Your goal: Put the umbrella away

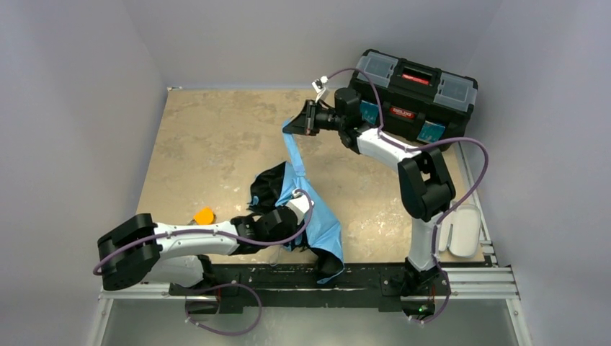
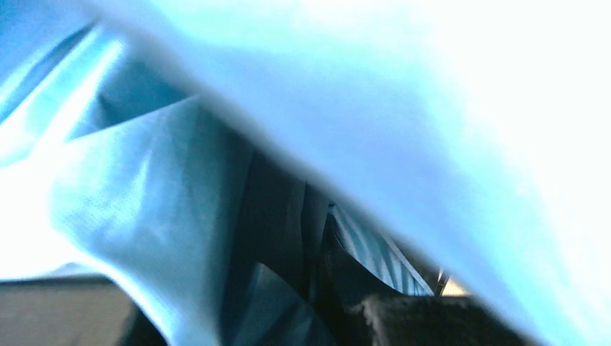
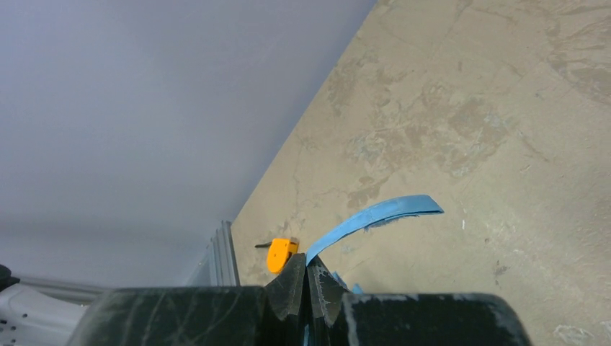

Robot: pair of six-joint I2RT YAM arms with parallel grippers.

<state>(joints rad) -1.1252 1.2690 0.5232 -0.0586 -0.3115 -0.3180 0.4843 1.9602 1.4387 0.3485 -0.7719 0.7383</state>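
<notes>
Light-blue cloth with a black lining, the compact folding umbrella (image 1: 320, 227) lies crumpled at the near middle of the mottled tan surface (image 1: 209, 137). One narrow blue strip (image 1: 292, 155) of it is drawn up and back toward the back wall. The right hand (image 1: 294, 127) is clenched on the end of that strip, well above the surface. The left hand (image 1: 292, 209) is buried in the canopy, and I cannot tell whether it grasps anything.

To gather the canopy well, I judge the right hand should hold the strip taut while the left finds the shaft rather than loose cloth, so the ribs fold together without snagging.

Only the right wrist view shows the fingers (image 3: 290, 280) pressed flat together on the strip, its free end curling beyond them, and the small orange tape measure (image 3: 281, 254) far below. The left wrist view gives only blurred blue folds and dark lining. Only the overhead view shows both arms and the heap.
</notes>
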